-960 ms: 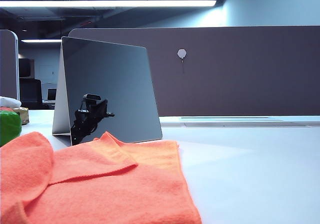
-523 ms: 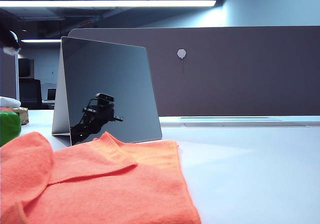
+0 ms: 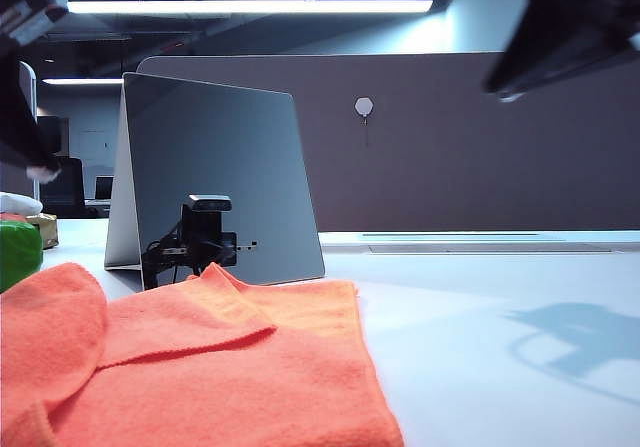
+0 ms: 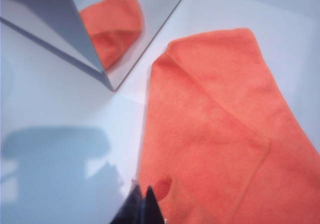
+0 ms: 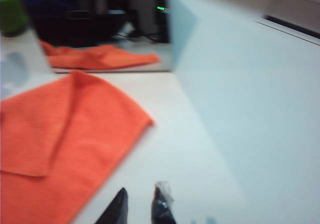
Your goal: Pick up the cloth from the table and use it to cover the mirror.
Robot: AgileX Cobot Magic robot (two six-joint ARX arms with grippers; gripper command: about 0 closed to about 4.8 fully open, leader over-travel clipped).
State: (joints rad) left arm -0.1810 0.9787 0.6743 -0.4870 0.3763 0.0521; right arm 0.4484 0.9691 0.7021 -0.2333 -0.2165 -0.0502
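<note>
Nearest the camera, the cloth (image 3: 190, 367) lies loosely folded on the near left of the table (image 3: 500, 347), untouched, one corner reaching almost to the foot of the mirror (image 3: 215, 187). A second ago no arm showed in the exterior view; now both have swung in overhead. The left gripper (image 4: 142, 206) hangs above the cloth's left edge with its fingers pressed together, holding nothing. The right gripper (image 5: 140, 206) hovers over bare table just right of the cloth, its fingers a little apart and, I judge, opening; the wrist picture is blurred, so how wide is hard to say. A fresh shadow of that arm falls on the table at the right. Behind the cloth the mirror stands upright on its stand, uncovered, with the dark partition (image 3: 480, 137) farther back. The approach has begun; the pick-up has not, and the left fingers must spread before they can pinch fabric.
</note>
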